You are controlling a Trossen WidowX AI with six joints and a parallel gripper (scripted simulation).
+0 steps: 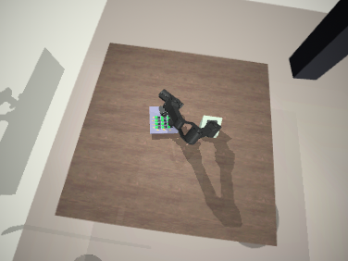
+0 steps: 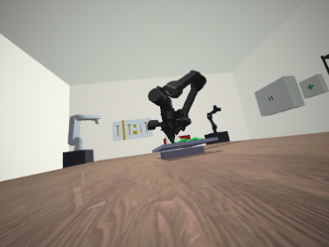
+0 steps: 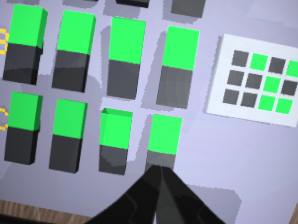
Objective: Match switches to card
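The lavender panel (image 1: 153,112) (image 2: 181,153) (image 3: 200,150) carries rows of green and dark grey switches. In the wrist view the near row has four switches: left (image 3: 25,111), second (image 3: 69,118), third (image 3: 116,129), whose far end shows a darker green strip, and right (image 3: 166,134). The middle row (image 3: 126,40) lies behind; the far row is mostly cut off. The card (image 3: 220,75) reads, far to near: grey, green, grey, green; grey, grey, green, grey; grey, grey, green, green. My gripper (image 2: 171,140) (image 3: 159,174) is shut and empty, its tips over the right near-row switch's grey half; contact is unclear.
The arm's base stands on a pale square plate (image 1: 217,119), right of the panel in the top view. Wooden table (image 1: 139,185) surrounds the panel. A red object (image 2: 185,137) shows behind the gripper in the exterior view. Yellow letters mark the rows' left ends.
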